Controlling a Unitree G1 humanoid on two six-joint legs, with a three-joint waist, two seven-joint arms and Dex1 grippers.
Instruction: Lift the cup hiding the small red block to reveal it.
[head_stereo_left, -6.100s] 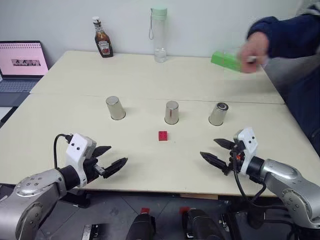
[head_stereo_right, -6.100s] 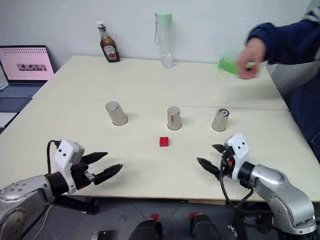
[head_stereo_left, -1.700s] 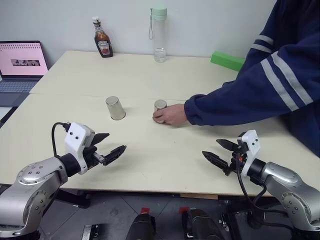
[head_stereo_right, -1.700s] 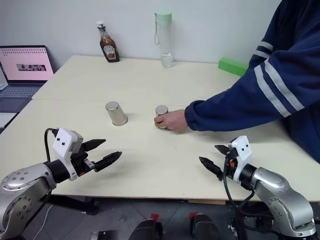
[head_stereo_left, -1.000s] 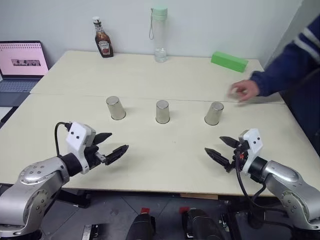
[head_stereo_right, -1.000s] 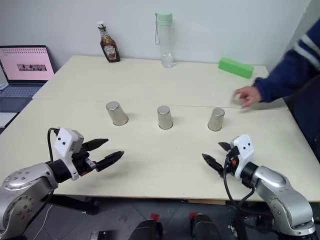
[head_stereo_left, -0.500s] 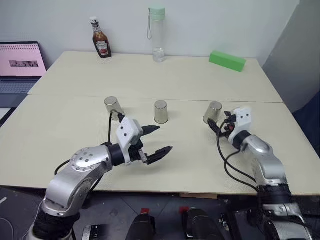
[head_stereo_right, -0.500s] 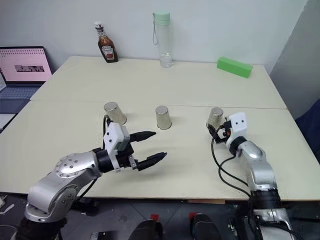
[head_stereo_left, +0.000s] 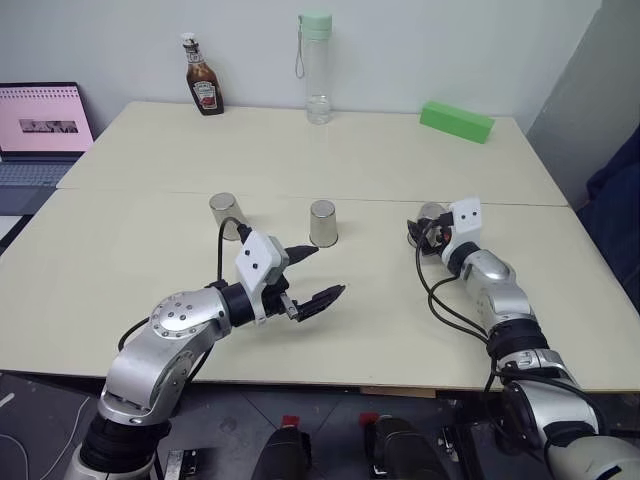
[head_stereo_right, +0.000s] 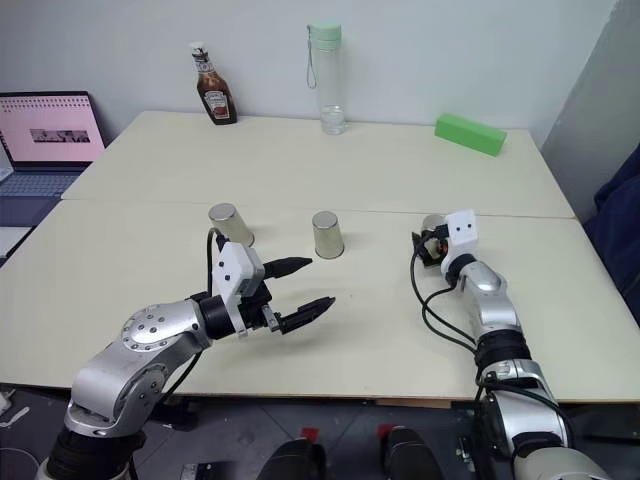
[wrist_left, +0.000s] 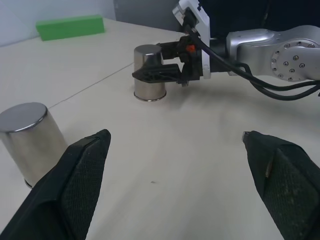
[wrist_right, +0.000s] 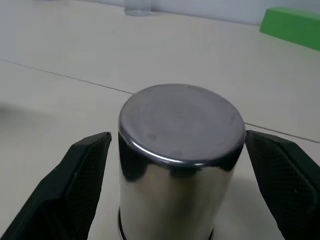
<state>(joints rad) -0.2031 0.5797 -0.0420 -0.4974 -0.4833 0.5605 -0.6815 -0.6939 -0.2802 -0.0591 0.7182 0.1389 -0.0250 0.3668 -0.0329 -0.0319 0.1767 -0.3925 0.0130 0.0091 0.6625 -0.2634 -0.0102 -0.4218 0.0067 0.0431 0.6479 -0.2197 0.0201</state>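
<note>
Three upturned cups stand in a row across the middle of the table (head_stereo_left: 120, 250). The right claw (wrist_right: 177, 165) is spread around the cup (wrist_right: 181, 160) nearest the table's right edge, a finger on each side; whether they touch it is hard to tell. The left claw (head_stereo_left: 318, 278) hangs spread above the table just in front of the middle cup. The small red block is hidden.

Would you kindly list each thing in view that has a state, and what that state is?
right cup: upside down on the table, between the open fingers of the right gripper, not lifted.
middle cup: upside down, untouched.
left cup: upside down, untouched.
left gripper: open, empty.
clear bottle: upright, capped.
sauce bottle: upright, capped.
laptop: screen lit.
</note>
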